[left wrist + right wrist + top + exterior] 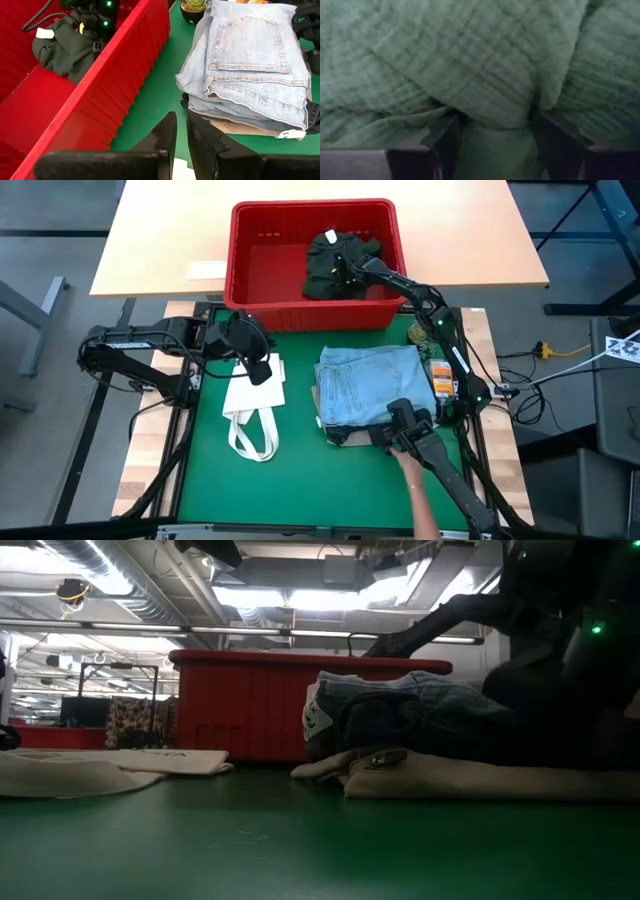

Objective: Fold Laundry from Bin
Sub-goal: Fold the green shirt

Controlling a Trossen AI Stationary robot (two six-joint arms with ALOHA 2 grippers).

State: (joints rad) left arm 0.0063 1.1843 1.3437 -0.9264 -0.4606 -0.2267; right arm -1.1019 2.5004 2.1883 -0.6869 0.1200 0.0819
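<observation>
The red bin (236, 250) stands at the table's far edge. A dark olive-green piece of laundry (322, 272) lies crumpled on its floor, toward the right. My right gripper (347, 264) reaches down into the bin and is open on this piece, whose ribbed cloth (470, 60) fills its wrist view. My left gripper (258, 365) hangs shut and empty above a white tote bag (255, 415), near the bin's near wall. Folded light blue jeans (370, 385) top a stack on the green mat, with beige trousers (480, 780) underneath. My right gripper is pushed into the olive-green piece, slanting down from above. Its two spread fingers (442, 137) stand on either side of a bunched fold (495, 107) that bulges up between them. The piece lies on the bin's floor.
A small potted plant (418, 333) stands between the bin and the stack. A person's forearm (418, 498) shows at the near edge, beside the stack. The left half of the bin's floor (265, 275) is bare, and green mat (300, 480) lies free near the front.
</observation>
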